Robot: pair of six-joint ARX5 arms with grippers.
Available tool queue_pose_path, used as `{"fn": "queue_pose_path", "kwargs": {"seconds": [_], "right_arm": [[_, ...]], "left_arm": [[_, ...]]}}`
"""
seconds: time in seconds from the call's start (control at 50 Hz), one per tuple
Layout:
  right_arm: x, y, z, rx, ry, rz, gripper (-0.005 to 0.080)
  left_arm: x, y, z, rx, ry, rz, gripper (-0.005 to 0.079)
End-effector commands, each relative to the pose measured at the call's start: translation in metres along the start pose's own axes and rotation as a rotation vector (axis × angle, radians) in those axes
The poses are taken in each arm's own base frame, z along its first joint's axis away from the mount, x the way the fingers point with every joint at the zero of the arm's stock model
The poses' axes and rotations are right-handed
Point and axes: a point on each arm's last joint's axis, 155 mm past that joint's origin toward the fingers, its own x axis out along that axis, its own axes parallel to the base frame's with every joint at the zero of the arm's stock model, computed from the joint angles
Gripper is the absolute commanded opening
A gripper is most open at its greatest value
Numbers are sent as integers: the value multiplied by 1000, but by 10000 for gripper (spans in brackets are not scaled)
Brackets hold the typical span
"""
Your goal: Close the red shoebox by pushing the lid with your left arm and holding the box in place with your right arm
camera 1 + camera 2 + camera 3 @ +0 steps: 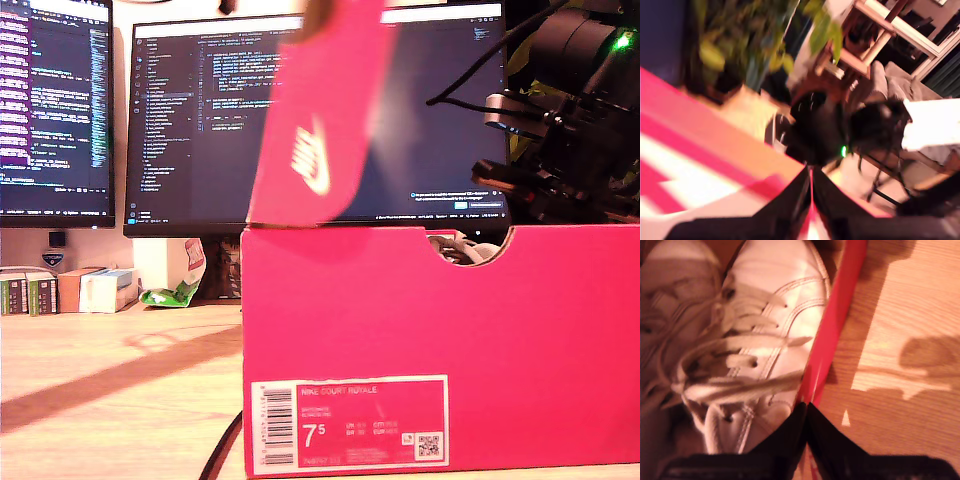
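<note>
Clearly, the red shoebox (440, 350) is standing on the wooden table (120, 390), and its lid (325, 110) is raised, tilted and blurred. My first gripper (811, 187) is seen pressed against the lid with its jaws closed together, holding nothing. My second gripper (806, 412) is closed on the box wall (837, 315), beside the white shoes (755, 335). If the wall is released or held too weakly, the box could be pushed along the table. The laces (735, 365) could also be trapped under the lid, so that it is left half open.
</note>
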Motion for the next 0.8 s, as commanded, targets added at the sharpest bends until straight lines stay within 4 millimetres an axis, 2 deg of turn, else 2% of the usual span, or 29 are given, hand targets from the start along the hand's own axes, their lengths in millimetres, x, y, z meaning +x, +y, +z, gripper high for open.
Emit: {"fn": "queue_pose_path", "kwargs": {"seconds": [0.0, 0.08, 0.18, 0.3, 0.38, 0.56, 0.66, 0.78], "right_arm": [[-17, -20, 21, 1, -69, -113, -13], [-33, -50, 27, -28, -83, -254, -13], [-56, -92, 21, -36, -43, -435, -13], [-79, -128, 13, -48, 3, -583, -12], [-90, -143, 8, -42, 19, -638, -12], [-101, -140, 8, -24, -3, -602, -12], [-98, -117, 12, -1, -49, -468, -13], [-100, -82, 23, 75, -128, -284, -12]], "left_arm": [[11, 9, -9, -18, 13, 7, -19], [15, 10, -6, -4, 0, 37, -19], [18, 17, -5, -1, -5, 86, -19], [17, 19, -7, 11, 2, 101, -19], [16, 19, -7, 13, 7, 102, -19], [12, 20, -7, 23, 18, 115, -19], [8, 22, -9, 64, 32, 142, -19], [-6, 35, -12, 117, 53, 272, -19]]}}
